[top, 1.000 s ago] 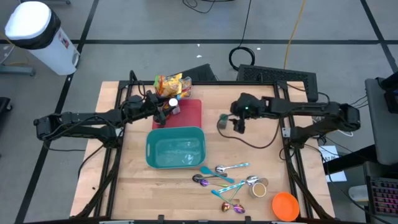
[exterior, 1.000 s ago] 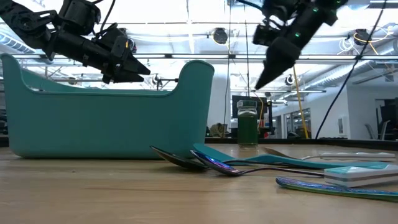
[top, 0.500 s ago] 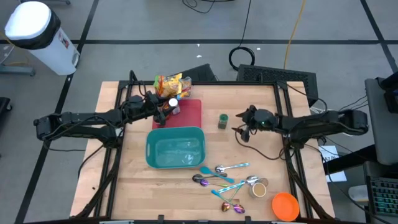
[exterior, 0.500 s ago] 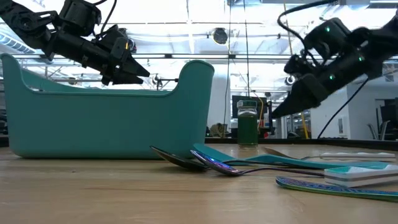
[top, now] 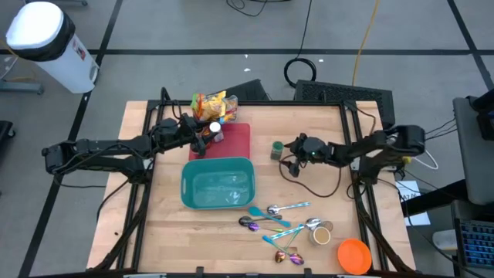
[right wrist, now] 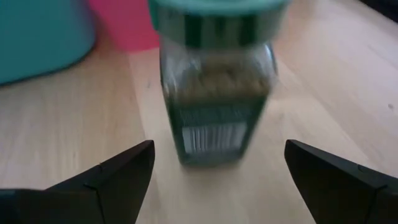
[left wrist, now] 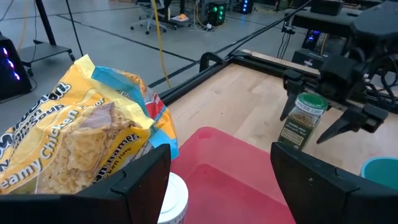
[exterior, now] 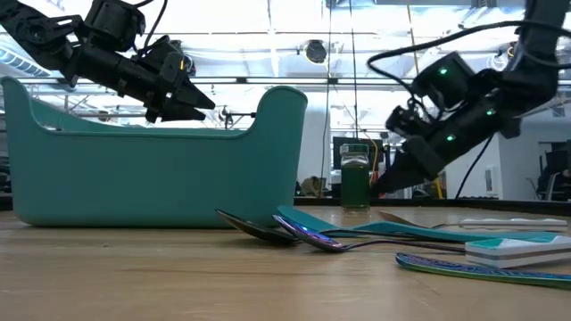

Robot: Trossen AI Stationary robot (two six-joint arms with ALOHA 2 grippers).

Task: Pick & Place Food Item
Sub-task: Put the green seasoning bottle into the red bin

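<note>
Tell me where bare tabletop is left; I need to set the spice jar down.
Bare wood lies left of the teal bin, and between the spice jar and the spoons. It is crowded around the noodle packet and red tray.

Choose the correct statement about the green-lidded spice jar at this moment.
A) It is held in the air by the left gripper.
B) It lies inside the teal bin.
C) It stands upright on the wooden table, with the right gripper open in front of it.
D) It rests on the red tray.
C: the spice jar stands on the table, and the right gripper has its fingers spread, not touching it.
</note>
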